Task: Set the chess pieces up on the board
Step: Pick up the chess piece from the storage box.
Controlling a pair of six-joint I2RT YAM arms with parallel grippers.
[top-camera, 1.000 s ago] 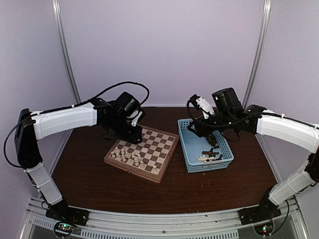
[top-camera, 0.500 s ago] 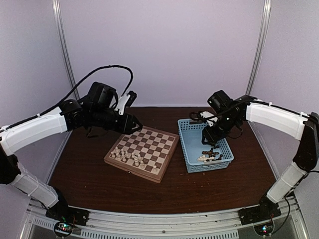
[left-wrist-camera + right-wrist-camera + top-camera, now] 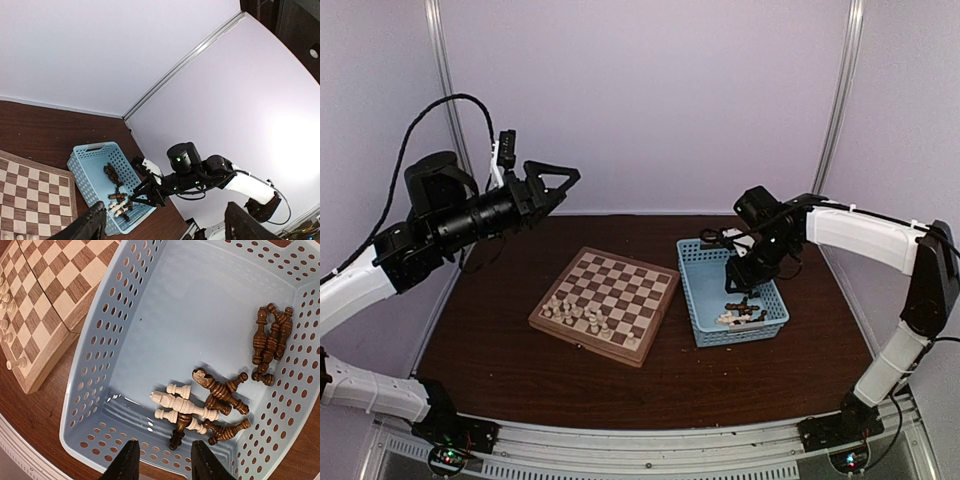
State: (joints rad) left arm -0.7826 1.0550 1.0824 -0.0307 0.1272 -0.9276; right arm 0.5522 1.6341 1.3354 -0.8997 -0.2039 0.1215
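The board (image 3: pixel 630 285) lies at the table's middle, with cream chess pieces (image 3: pixel 575 312) standing along its near-left edge. More chess pieces lie tumbled in a light-blue basket (image 3: pixel 692 295): cream ones (image 3: pixel 182 407) and dark brown ones (image 3: pixel 220 392), with another dark cluster (image 3: pixel 270 340) at the right wall. My right gripper (image 3: pixel 162 462) hangs open just above the basket's near end, holding nothing. My left gripper (image 3: pixel 555 180) is raised high at the left, wide open and empty, well clear of the board. It looks across at the basket (image 3: pixel 92 165) and the right arm.
The board's corner (image 3: pixel 55 285) sits close to the basket's left wall (image 3: pixel 105 365). Dark brown tabletop (image 3: pixel 520 370) surrounds both. Lilac walls enclose the back and sides.
The left arm lifted from the board's far-left corner, swung up and left, and its jaws opened wide. The right gripper settled over the basket's near end and its jaws narrowed a little.
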